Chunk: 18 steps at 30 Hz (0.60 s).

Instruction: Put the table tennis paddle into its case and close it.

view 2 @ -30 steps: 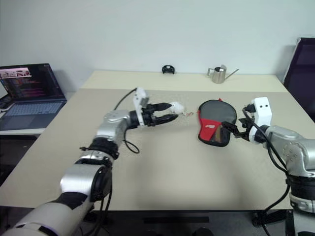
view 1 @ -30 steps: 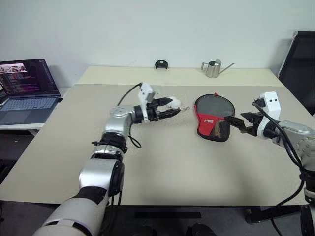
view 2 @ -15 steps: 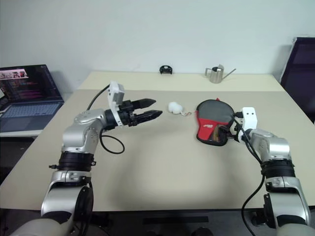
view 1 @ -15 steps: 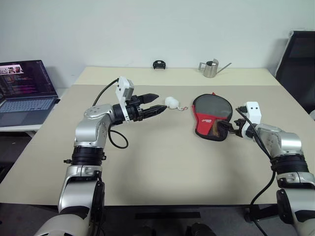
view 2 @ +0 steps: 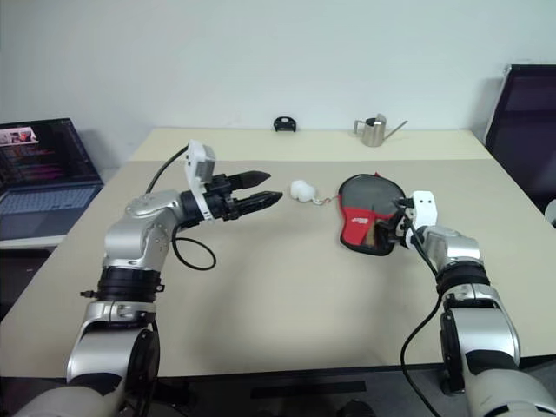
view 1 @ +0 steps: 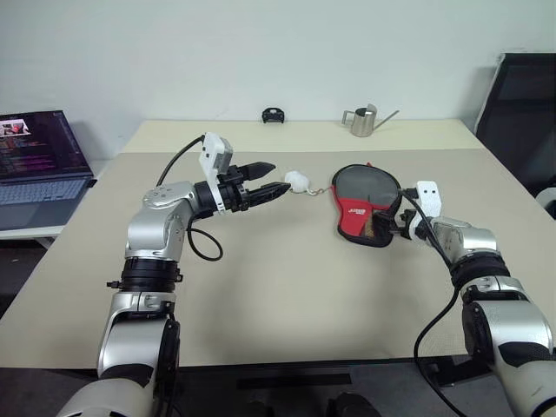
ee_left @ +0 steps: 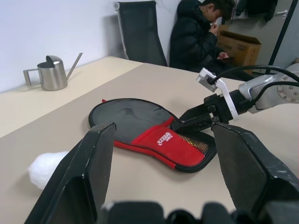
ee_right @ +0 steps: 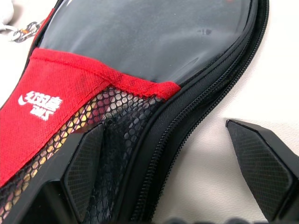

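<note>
The case (view 1: 363, 201) lies flat on the table, a black pouch with a red lettered panel (ee_right: 51, 105) and a mesh pocket. A wood-coloured shape shows through the mesh, which looks like the paddle's handle inside; I cannot make out the rest of the table tennis paddle. My right gripper (ee_right: 163, 130) is open at the case's narrow end, one finger over the mesh and the other over bare table, straddling the zip rim. My left gripper (view 1: 276, 177) hangs open and empty above the table. It is just left of a white fluffy ball (view 1: 298, 182) joined to the case by a small chain.
A steel watering can (view 1: 363, 122) and a small black object (view 1: 273, 114) stand at the table's far edge. A laptop (view 1: 35, 161) sits off to the left and a black chair (view 1: 521, 104) at the right. A seated person (ee_left: 201, 32) is beyond the table.
My left gripper drew back from the white ball, leftward and a little up, then held still. My right gripper came forward and down to the case's narrow end. The camera view also shifted.
</note>
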Motion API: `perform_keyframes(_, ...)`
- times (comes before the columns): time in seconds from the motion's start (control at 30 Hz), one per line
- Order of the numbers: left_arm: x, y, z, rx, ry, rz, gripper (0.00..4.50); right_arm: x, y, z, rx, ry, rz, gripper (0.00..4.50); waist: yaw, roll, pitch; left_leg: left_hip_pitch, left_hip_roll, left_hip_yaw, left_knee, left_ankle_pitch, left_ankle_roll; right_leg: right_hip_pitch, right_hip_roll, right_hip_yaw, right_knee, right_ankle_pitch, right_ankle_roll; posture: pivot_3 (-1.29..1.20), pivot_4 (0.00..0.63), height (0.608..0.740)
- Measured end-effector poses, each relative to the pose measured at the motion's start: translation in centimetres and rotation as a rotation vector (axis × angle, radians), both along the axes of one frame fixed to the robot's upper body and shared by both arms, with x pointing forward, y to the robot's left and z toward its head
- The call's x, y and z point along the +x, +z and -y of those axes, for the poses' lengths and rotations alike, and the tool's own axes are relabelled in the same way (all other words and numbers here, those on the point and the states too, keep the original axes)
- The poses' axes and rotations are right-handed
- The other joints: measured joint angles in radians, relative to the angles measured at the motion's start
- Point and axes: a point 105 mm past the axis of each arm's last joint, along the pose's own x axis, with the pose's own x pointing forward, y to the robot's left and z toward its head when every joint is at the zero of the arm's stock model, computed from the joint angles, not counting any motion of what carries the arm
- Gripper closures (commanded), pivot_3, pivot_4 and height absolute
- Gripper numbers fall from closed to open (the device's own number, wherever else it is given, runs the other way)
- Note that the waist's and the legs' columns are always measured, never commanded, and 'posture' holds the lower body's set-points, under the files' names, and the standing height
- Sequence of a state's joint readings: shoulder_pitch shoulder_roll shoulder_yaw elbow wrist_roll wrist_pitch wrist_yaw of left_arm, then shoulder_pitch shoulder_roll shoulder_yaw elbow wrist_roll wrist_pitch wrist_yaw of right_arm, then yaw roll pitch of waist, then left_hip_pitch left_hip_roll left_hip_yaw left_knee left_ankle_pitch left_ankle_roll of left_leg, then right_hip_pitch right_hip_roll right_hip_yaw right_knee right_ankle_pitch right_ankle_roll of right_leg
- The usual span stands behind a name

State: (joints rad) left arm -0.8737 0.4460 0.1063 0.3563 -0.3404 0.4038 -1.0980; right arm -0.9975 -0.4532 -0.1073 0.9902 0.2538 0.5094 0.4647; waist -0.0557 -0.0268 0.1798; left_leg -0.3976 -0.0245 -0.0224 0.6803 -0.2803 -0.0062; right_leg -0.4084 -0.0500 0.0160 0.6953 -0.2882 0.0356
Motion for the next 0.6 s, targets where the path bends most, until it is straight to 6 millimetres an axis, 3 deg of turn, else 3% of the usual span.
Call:
perform_keyframes(0.03,0.0,0.0,0.0,0.002,-0.001,-0.001,0.94,0.0,0.0,-0.1,0.012,-0.001,-0.003,0.03,-0.001,0.0,0.0,0.0,0.0,0.0,0.0,0.0,0.0,0.0,0.0,0.0,0.0,0.0,0.0,0.0,0.15,0.74)
perform_keyframes(0.1,0.0,0.0,0.0,0.002,0.003,-0.001,0.94,0.1,-0.1,-0.1,0.038,-0.007,-0.011,0.63,-0.003,0.0,0.0,0.0,0.0,0.0,0.0,0.0,0.0,0.0,0.0,0.0,0.001,0.0,0.0,0.0,0.15,0.74)
perform_keyframes(0.47,-0.1,-1.2,-0.8,0.029,0.034,-0.023,0.94,0.2,-0.8,-2.4,0.107,0.017,-0.037,4.28,-0.006,0.0,0.0,0.001,0.0,0.0,0.0,0.0,0.0,0.0,0.0,0.001,0.001,0.0,0.0,0.0,0.15,0.74)
perform_keyframes(0.5,-0.1,-1.3,-1.0,0.033,0.037,-0.026,0.94,0.3,-0.8,-2.5,0.106,0.014,-0.036,4.49,-0.006,0.0,-0.001,0.001,0.0,0.0,0.0,0.0,0.0,0.0,0.0,0.001,0.002,0.0,0.0,0.0,0.15,0.74)
perform_keyframes(0.6,-0.3,-1.7,-1.4,0.057,0.043,-0.027,0.94,0.3,-0.8,-2.7,0.106,0.01,-0.036,4.49,-0.007,0.0,-0.001,0.002,0.0,0.0,0.0,0.0,0.0,0.0,0.0,0.001,0.002,0.0,0.0,0.0,0.15,0.74)
